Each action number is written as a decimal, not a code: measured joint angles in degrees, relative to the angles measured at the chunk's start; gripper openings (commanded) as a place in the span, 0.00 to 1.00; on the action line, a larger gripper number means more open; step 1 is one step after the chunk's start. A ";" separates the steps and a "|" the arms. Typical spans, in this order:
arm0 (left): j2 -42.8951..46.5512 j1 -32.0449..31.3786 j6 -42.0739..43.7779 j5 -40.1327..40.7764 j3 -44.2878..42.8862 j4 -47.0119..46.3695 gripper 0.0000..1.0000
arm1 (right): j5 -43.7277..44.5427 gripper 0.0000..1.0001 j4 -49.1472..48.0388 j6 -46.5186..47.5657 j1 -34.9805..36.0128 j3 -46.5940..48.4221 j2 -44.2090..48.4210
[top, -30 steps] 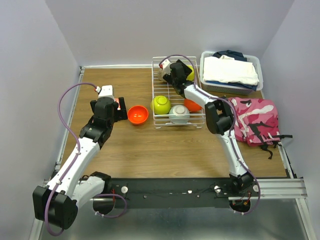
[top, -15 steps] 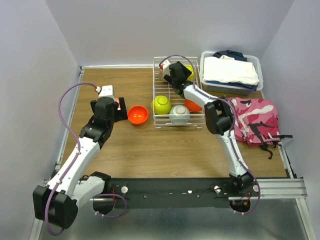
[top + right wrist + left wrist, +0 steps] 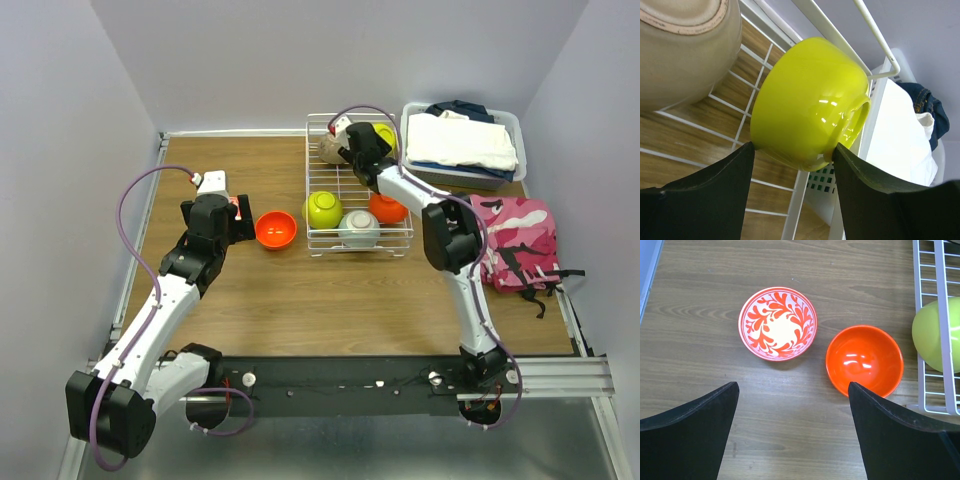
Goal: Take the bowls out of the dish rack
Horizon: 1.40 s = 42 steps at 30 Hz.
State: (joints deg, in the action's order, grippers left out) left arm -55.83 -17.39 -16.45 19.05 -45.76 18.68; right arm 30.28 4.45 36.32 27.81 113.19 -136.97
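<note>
The white wire dish rack [image 3: 345, 185] stands at the back middle. My right gripper [image 3: 370, 142] is at its far right corner, its fingers pressed on both sides of a lime-green bowl [image 3: 805, 100] lying on its side. A taupe bowl [image 3: 332, 148] sits beside it, to the left. A second lime-green bowl [image 3: 322, 209], a pale blue bowl [image 3: 358, 228] and an orange bowl [image 3: 388, 208] sit in the rack's near half. Another orange bowl [image 3: 864, 360] and a white-and-red patterned bowl [image 3: 777, 323] stand on the table left of the rack. My left gripper [image 3: 792, 390] is open and empty just short of them.
A grey bin of folded clothes [image 3: 462, 145] stands right of the rack, close behind the held bowl [image 3: 900, 130]. A pink camouflage bag [image 3: 510, 238] lies at the right. Bare wooden table [image 3: 300, 300] lies in front of the rack. Walls close in on the left, back and right.
My right gripper has moved slightly right, from over the taupe bowl to the lime-green bowl in the rack's far right corner. The left arm has not moved.
</note>
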 measured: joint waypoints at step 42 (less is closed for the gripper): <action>4.44 0.00 -0.07 -8.09 0.57 -1.95 0.99 | -29.70 0.72 -4.87 -34.49 -0.94 -26.64 34.05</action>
State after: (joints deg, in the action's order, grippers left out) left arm -51.40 -17.39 -16.51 10.96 -45.19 16.73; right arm 0.58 -0.43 1.83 26.87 86.54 -102.91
